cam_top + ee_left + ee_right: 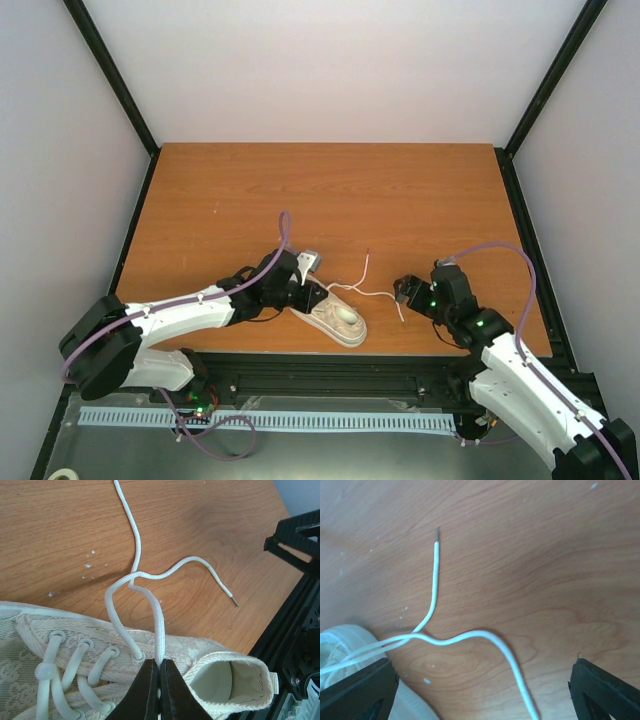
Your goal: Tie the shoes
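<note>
1. Left end effector [160,692]: fingers clenched together, pinching one strand of the laces [158,625] right where it leaves the top eyelet.
2. Directly under and to both sides of that end effector: the shoe [220,680], a cream low-top lying on the tabletop [330,190], with its open collar just to the right of the fingers in the wrist view.
3. Just beyond the left fingertips: both strands rise from the top eyelets and meet at one crossing [132,580]. Whether this is a plain overlap or a wrapped half-twist, cannot tell.
4. Farther out: the two free ends splay apart on the tabletop, lying slack.
5. Right end effector [482,672]: released, fingers spread wide and holding nothing. It hovers beyond the crossing, with one free strand running across the gap between its fingers.
6. Progress, as a judgement: early. The lower eyelets are laced and the strands are crossed. No cinched knot, no loops and no bow are visible.
7. Count: one shoe, two free lace ends, one crossing, two end effectors.
</note>
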Motion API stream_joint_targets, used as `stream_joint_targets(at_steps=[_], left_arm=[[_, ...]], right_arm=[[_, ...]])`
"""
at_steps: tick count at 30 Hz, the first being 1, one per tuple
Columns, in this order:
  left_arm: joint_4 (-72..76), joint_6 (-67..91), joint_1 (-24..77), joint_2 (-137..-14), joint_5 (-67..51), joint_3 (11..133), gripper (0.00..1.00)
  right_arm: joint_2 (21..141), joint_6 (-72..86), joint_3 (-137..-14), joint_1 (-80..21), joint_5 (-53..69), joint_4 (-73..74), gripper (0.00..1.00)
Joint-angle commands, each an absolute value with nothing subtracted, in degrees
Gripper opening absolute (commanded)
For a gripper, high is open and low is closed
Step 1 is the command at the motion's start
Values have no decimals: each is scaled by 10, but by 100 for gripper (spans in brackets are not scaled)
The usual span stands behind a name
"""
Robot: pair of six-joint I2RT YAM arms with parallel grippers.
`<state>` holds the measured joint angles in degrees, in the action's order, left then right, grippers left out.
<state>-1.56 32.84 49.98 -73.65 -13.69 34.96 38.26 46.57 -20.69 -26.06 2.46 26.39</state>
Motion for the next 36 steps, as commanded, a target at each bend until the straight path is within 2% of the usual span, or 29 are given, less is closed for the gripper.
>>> stream_joint_targets(at_steps=[1, 5, 10, 16, 22, 31, 34, 35, 36], left_arm=[[2, 335, 503, -715, -160, 354, 1], [5, 325, 503, -703, -161, 348, 1], [-16, 320, 503, -709, -154, 357, 1], [-19, 328, 503, -721, -151, 356, 1], [-24, 335, 503, -729, -144, 355, 1], [-30, 342, 502, -721, -135, 348, 1], [-39, 344, 503, -714, -127, 346, 3], [-44, 347, 503, -712, -123, 345, 7], [-51, 352, 502, -709, -114, 345, 17]], right_arm=[[376, 457, -245, -265, -60, 300, 95], [429, 400, -269, -265, -17, 260, 94], [583, 348, -319, -272, 36, 209, 80], [774, 305, -431, -329, -37, 201, 72], [939, 295, -517, -337, -76, 200, 65], [1059, 286, -582, -337, -76, 184, 47], [1084, 283, -595, -338, -85, 188, 35], [1092, 282, -597, -338, -88, 188, 28], [1099, 284, -598, -338, -92, 188, 20]])
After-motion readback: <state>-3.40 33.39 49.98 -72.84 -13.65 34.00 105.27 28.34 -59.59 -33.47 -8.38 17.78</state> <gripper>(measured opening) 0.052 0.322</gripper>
